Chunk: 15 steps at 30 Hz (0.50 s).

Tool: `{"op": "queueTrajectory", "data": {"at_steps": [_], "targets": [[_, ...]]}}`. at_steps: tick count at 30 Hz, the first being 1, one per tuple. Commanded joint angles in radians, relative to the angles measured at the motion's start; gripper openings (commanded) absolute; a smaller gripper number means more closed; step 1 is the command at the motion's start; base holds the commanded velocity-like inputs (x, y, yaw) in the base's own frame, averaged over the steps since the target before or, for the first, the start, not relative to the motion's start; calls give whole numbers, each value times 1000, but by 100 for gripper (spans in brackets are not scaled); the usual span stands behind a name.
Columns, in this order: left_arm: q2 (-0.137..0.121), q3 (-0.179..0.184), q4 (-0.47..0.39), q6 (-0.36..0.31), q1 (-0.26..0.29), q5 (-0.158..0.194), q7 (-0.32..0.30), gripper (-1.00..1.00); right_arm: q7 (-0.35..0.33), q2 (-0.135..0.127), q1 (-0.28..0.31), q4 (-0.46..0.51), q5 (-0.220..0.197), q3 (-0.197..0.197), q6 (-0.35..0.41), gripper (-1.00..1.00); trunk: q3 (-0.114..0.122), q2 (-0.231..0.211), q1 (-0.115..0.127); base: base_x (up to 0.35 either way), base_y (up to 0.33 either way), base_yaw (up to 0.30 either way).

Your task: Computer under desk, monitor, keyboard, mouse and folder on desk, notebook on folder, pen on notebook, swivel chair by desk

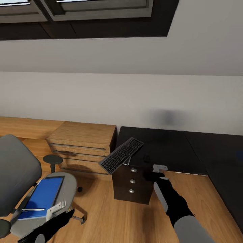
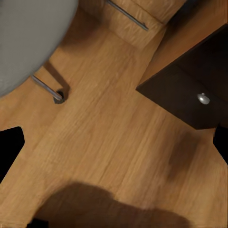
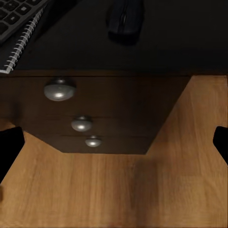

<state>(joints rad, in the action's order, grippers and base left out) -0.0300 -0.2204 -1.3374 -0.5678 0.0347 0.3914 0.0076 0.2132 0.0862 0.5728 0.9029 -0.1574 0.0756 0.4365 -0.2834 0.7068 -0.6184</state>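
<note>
One large glossy black-topped desk (image 1: 175,148) fills the right of the scene against the pale wall, with a dark drawer unit (image 1: 132,180) under its near left corner carrying three round silver knobs (image 3: 60,89). To its left stands one light-wood chest of drawers (image 1: 82,143), and nearer, at far left, one grey-upholstered swivel chair (image 1: 18,170) with a chrome leg on a castor (image 2: 58,97). On the chair seat lies one flat bright-blue folder (image 1: 42,197), and one thin white pen (image 1: 33,209) rests across its near end. One slim dark-grey keyboard (image 1: 121,155) lies slantwise at the desk's left edge, overhanging it, on top of one spiral-bound grey notebook (image 3: 21,45). One small black mouse (image 3: 124,19) sits on the desk just right of them, near the front edge. The left gripper (image 1: 58,208) hangs beside the chair seat above the wood floor, fingers spread and empty. The right gripper (image 1: 160,168) hovers at the desk's front edge near the mouse, fingers also spread apart, holding nothing.
</note>
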Motion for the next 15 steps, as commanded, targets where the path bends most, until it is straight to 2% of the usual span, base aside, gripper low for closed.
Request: {"op": "queueTrajectory", "data": {"at_steps": [1,2,3,5,6,9,10,15], "targets": [[0,-1,13,-6,1,4,0,100,10,3,-6,1,-10,3,3,100,-1,1,0,-5,0,0],[0,0,26,-6,1,0,0,100,10,7,-13,1,-10,3,2,100,-1,1,0,-4,0,0],[0,32,91,-1,1,-14,-2,100,11,24,-57,2,-9,4,1,100,-1,1,0,-1,0,0],[-1,63,122,3,1,-17,-2,100,11,28,-76,2,-8,4,1,100,-1,1,0,0,0,0],[-3,101,196,10,1,-21,-4,100,15,31,-156,2,-5,4,-36,100,-1,1,0,0,0,-23],[-4,103,210,10,1,-21,-4,100,19,32,-186,2,-4,4,-74,100,1,1,0,0,0,-82],[-5,107,244,11,1,-29,-4,100,20,31,-228,0,-3,4,-125,100,2,1,0,0,0,-166],[-5,121,314,19,1,-46,-4,100,20,30,-262,-37,2,4,-174,100,8,1,0,0,0,-180]]}}
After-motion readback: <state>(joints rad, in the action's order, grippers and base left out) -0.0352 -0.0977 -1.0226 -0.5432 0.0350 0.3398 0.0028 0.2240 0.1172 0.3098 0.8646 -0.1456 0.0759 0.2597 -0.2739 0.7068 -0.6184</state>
